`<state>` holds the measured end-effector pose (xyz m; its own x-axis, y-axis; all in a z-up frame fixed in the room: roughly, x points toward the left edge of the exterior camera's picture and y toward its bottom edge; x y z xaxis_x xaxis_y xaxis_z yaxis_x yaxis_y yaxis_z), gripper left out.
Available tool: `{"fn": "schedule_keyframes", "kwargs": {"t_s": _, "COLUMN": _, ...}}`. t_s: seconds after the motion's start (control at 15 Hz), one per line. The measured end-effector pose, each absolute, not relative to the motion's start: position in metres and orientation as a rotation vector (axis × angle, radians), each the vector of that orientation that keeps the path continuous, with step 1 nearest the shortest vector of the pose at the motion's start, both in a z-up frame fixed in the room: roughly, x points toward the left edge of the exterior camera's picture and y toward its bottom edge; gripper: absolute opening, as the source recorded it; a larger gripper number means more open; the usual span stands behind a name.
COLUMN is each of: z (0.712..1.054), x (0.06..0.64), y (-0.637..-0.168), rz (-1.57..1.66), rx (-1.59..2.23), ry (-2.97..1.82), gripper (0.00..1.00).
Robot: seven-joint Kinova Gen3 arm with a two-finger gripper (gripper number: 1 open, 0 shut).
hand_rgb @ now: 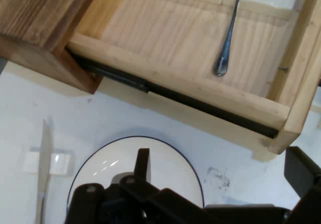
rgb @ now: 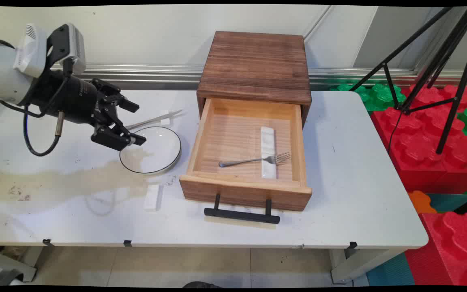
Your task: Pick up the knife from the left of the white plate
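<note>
The tool (rgb: 130, 123) hangs well above the left edge of the white plate (rgb: 152, 151), and its two black fingers (rgb: 130, 106) are spread apart with nothing between them. The plate lies flat on the white worktop (rgb: 351, 182), just left of the open wooden drawer (rgb: 245, 190). The plate looks hard, smooth and slippery, and I think it could break if it fell; its thin dark rim looks like the best place to take hold. A knife (rgb: 154, 119) lies on a small white rest (rgb: 164, 117) just behind the plate, and another white rest (rgb: 153, 197) lies in front of the plate. Right of the plate, inside the drawer, a fork (rgb: 255, 160) leans across a long white rest (rgb: 268, 152)
</note>
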<state>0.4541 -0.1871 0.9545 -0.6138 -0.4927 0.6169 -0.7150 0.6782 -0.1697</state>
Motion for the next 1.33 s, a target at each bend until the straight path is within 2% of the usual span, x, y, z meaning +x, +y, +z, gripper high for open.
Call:
{"fn": "schedule_keyframes", "kwargs": {"t_s": 0.67, "z": 0.949, "x": 0.477, "y": -0.211, "rz": 0.589, "rx": 1.079, "ry": -2.381, "gripper": 1.0}}
{"fn": "schedule_keyframes", "kwargs": {"t_s": 1.33, "z": 0.942, "x": 0.508, "y": -0.288, "rz": 0.631, "rx": 1.123, "ry": -2.511, "gripper": 1.0}}
